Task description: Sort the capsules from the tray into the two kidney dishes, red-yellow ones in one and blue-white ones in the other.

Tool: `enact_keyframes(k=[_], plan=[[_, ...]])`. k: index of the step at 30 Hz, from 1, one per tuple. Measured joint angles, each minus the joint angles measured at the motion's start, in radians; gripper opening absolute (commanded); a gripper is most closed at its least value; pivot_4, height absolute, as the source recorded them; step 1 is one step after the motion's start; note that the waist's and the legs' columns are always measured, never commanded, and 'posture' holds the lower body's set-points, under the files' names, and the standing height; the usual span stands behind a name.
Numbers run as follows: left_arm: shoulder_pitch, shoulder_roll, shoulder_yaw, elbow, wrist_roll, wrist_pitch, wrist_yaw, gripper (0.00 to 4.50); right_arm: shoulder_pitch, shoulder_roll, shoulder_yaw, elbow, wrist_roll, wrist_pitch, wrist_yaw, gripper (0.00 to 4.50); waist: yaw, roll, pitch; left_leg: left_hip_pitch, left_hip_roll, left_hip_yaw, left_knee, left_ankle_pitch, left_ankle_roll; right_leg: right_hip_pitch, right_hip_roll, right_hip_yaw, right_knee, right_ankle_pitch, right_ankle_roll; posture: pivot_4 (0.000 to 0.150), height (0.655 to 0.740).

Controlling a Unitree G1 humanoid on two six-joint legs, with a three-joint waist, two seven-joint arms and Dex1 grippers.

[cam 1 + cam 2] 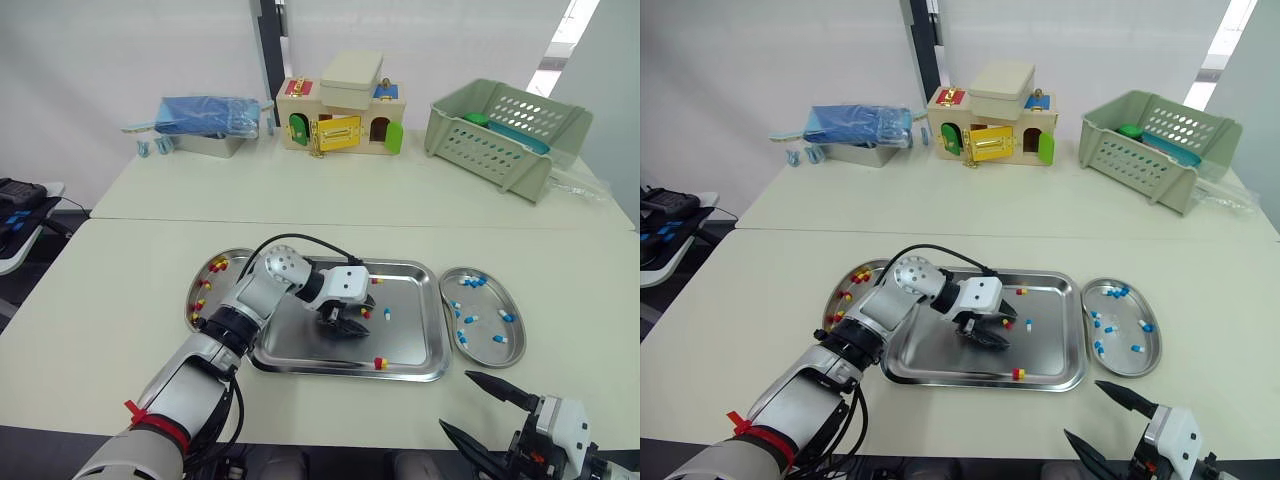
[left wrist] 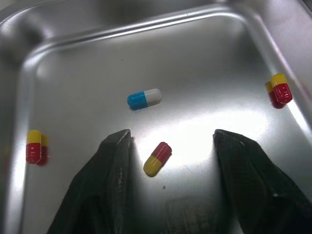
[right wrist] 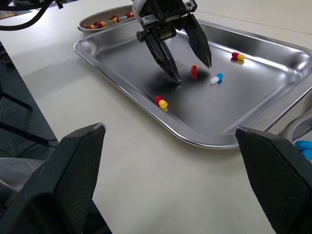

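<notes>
Capsules remaining in the tray [image 1: 410, 372] are few. A red-yellow capsule [image 2: 157, 159] lies flat near the tray's middle, with a blue-white capsule [image 2: 144, 99] just to its right. A near-rim capsule [image 1: 380, 363] and a far-rim capsule [image 1: 372, 281], both red-yellow, sit well apart from them.

Each is probably very light, smooth and hard-shelled, so it should roll or skid easily on the polished steel and could squirt out of a careless pinch. The best hold looks to be across the short waist, where the two colours meet, with one finger on each long side and a gentle squeeze so the shell does not dent.

The left gripper [image 2: 171, 136] is low over the tray with its fingers moderately spread. They straddle the red-yellow capsule without touching it, and it holds nothing. Whether the tips rest on the tray floor cannot be told.

The left kidney dish [image 1: 232, 254] already holds red-yellow capsules and the right kidney dish [image 1: 487, 355] holds blue-white ones. The right gripper [image 1: 457, 401] hangs spread wide and empty over the near right of the surface [image 1: 120, 300].
</notes>
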Motion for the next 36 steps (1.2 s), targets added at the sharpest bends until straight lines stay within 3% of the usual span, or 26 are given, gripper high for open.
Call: enact_keyframes(k=[2, 10, 15, 31, 36], plan=[[-0.008, 0.000, -0.004, 0.001, 0.006, 0.020, -0.005, 1.01, 0.001, -0.001, 0.000, 0.000, 0.000, 0.000, -0.003, 4.50, -0.001, 0.000, 0.000, 0.000, 0.000, 0.000, 0.000, 0.000, 0.000, 0.000, 0.000, 0.000, 0.000, 0.000, 0.000, 0.150, 0.7400], [-0.033, 0.000, -0.022, 0.003, 0.021, 0.056, -0.020, 1.01, 0.012, -0.013, 0.000, -0.001, 0.000, 0.000, -0.014, 4.50, -0.001, 0.000, -0.001, 0.000, 0.000, 0.000, 0.000, 0.000, 0.000, 0.000, 0.000, 0.000, 0.000, 0.000, 0.000, 0.150, 0.7400], [-0.034, -0.005, -0.020, 0.006, 0.020, 0.066, -0.027, 0.03, 0.014, -0.015, 0.000, -0.001, 0.000, 0.000, -0.015, 4.50, 0.000, 0.000, -0.001, 0.001, 0.000, 0.000, 0.000, 0.000, 0.000, 0.001, 0.000, 0.000, 0.000, 0.000, 0.000, 0.150, 0.7400], [-0.032, 0.003, -0.011, -0.014, 0.004, 0.123, -0.038, 0.03, 0.008, -0.022, 0.012, -0.001, 0.001, 0.002, -0.017, 4.50, -0.001, 0.000, -0.001, 0.000, 0.000, 0.000, 0.000, 0.000, 0.000, 0.001, 0.000, 0.000, 0.000, 0.000, 0.000, 0.150, 0.7400], [-0.001, 0.087, 0.061, -0.185, -0.053, 0.270, -0.042, 0.03, -0.001, -0.051, 0.020, -0.010, 0.003, 0.007, -0.011, 4.50, -0.006, 0.000, -0.001, 0.000, 0.000, -0.001, 0.000, 0.000, 0.000, 0.000, 0.000, 0.000, 0.000, 0.000, 0.000, 0.150, 0.7400]])
